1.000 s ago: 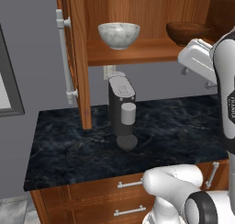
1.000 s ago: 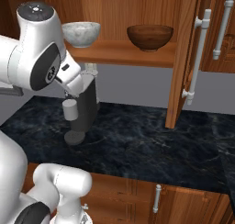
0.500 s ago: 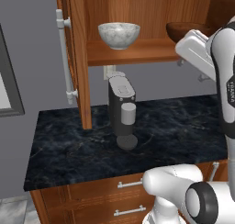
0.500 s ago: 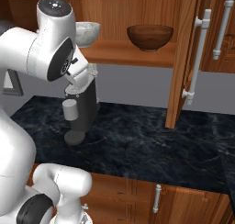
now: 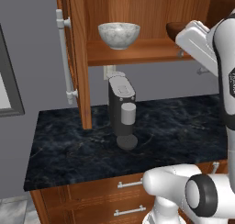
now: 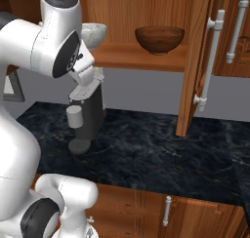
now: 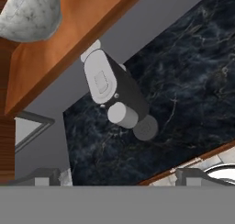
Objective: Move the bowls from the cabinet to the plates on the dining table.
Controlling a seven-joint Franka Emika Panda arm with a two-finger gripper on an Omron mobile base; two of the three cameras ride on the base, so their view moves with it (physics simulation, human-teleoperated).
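Sitting on the wooden shelf of the open reddish-brown wall cabinet, the white-grey marbled stone bowl and the glossy reddish-brown bowl are waiting well apart. The white arm's gripper is hanging with jaws spread wide and empty, looking down on a black-and-grey coffee machine standing on the black marble counter.

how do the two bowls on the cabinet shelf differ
The marbled bowl is white-grey with a stone-like veined look; the brown bowl is glossy reddish-brown, close to the wood's colour. In the right base view the marbled bowl is half hidden behind the arm, while the brown bowl stands in full sight. Both sit upright on the same shelf and look similar in size.
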